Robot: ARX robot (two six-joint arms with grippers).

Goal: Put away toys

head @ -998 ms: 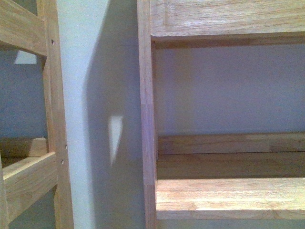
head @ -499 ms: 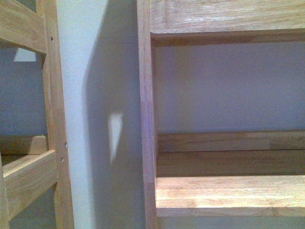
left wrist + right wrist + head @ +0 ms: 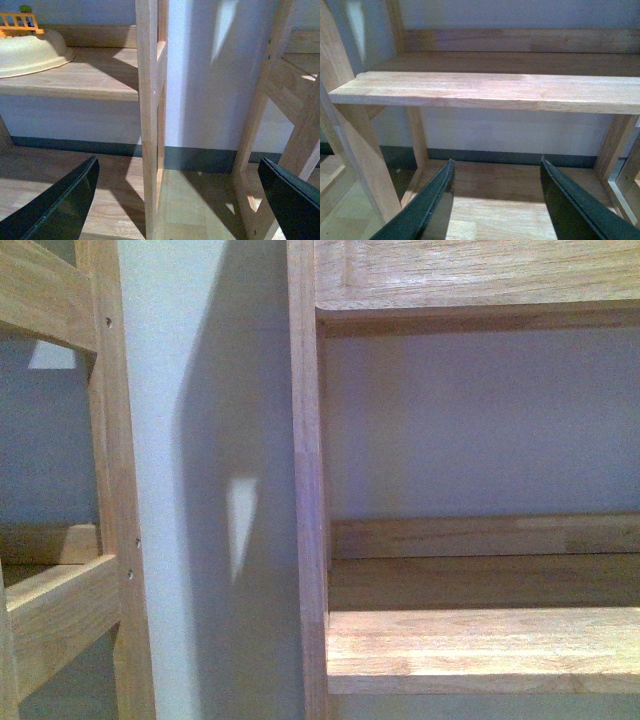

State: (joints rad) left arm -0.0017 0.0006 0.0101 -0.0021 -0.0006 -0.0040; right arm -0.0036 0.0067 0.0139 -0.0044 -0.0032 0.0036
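The orange-yellow plush toy shows in none of our views; since a second ago our front view has barely changed. Our left gripper [image 3: 177, 200] and right gripper [image 3: 495, 200] gape wide, empty, so we are probably still searching

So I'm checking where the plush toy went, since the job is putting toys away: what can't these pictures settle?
- The orange-yellow plush: in no view.
- Cream rounded bowl-like object on the pale wooden shelf board, left wrist view: cut off by the picture edge.
- Small orange fence-like toy on top of it: partly hidden, too small to identify.
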